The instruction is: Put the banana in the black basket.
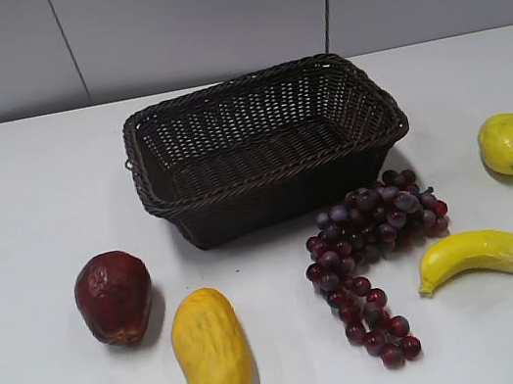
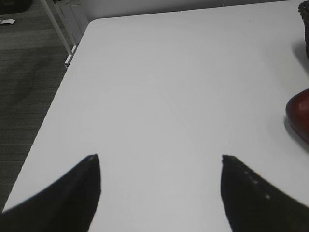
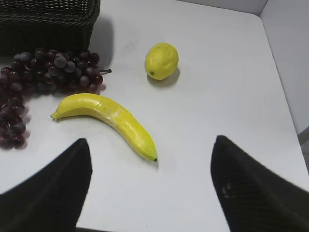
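The long yellow banana [image 1: 507,257] lies on the white table at the front right, running off the right edge of the exterior view; it also shows in the right wrist view [image 3: 108,121]. The black basket [image 1: 270,185] stands empty at the table's middle back; its corner shows in the right wrist view [image 3: 48,21]. My right gripper [image 3: 150,142] is open and empty, above the table just short of the banana's tip. My left gripper [image 2: 160,158] is open and empty over bare table at the left. Neither gripper shows in the exterior view.
A bunch of dark red grapes [image 1: 376,250] lies between basket and banana. A lemon [image 1: 508,143] sits at the right. A stubby yellow mango-like fruit [image 1: 213,354] and a dark red fruit [image 1: 114,297] lie front left. The table's left edge [image 2: 53,111] is near my left gripper.
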### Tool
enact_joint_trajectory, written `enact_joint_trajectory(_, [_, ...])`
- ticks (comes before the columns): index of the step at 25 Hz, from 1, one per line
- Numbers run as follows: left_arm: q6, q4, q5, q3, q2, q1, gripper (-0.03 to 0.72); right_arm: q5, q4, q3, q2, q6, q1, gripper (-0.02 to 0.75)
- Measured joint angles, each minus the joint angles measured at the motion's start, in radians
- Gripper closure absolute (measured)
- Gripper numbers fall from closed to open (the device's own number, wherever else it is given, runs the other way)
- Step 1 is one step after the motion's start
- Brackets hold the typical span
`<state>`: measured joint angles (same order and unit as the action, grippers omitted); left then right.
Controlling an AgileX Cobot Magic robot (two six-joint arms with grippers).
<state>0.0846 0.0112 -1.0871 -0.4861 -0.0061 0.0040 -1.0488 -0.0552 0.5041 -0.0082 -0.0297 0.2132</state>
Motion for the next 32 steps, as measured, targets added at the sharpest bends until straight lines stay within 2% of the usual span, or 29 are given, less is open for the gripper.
enact_joint_trajectory(7, [0.0, 0.0, 0.0, 0.0, 0.0, 0.0, 0.113, 0.0, 0.0, 0.0, 0.065, 0.001, 0.0, 0.153])
enact_joint_trajectory(18, [0.0, 0.0, 0.0, 0.0, 0.0, 0.0, 0.113, 0.026, -0.001, 0.017, 0.597, -0.016, 0.0, 0.153])
enact_joint_trajectory(25, [0.0, 0.0, 0.0, 0.0, 0.0, 0.0, 0.113, 0.086, 0.01, 0.052, 0.906, -0.137, 0.0, 0.153])
enact_joint_trajectory(32, [0.0, 0.0, 0.0, 0.0, 0.0, 0.0, 0.113, 0.21, 0.041, 0.148, 1.21, -0.256, 0.0, 0.153])
